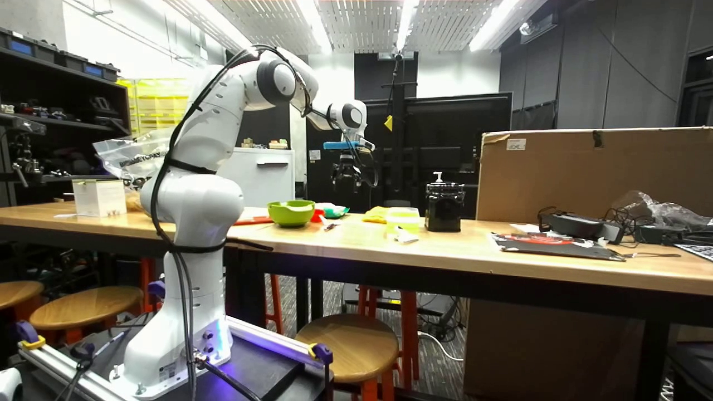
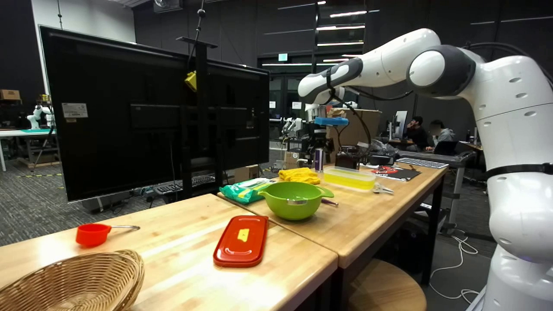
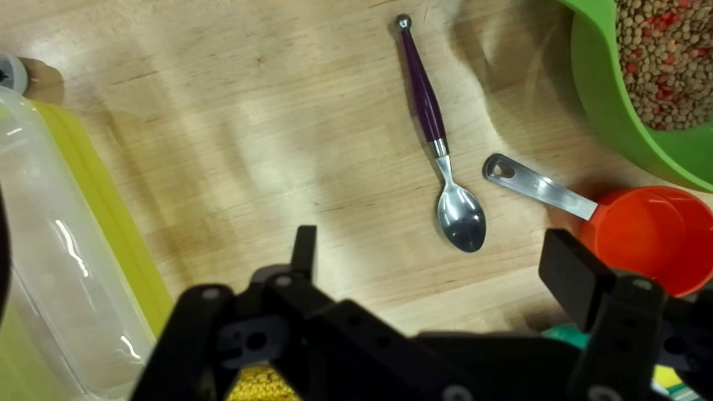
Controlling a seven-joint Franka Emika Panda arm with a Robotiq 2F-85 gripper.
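My gripper is open and empty above the wooden table; it also shows in both exterior views. In the wrist view a spoon with a purple handle lies on the table, its metal bowl end beyond the gap between the fingers. An orange-red measuring cup with a metal handle sits by the right finger, partly hidden by it. A green bowl holding lentils with red bits stands at the upper right; it shows in both exterior views. A clear container with yellow sides is at the left.
A yellow cloth and a green packet lie beyond the bowl. A red lid, another red cup and a wicker basket are on the adjoining table. A black pump dispenser and a large cardboard box stand further along.
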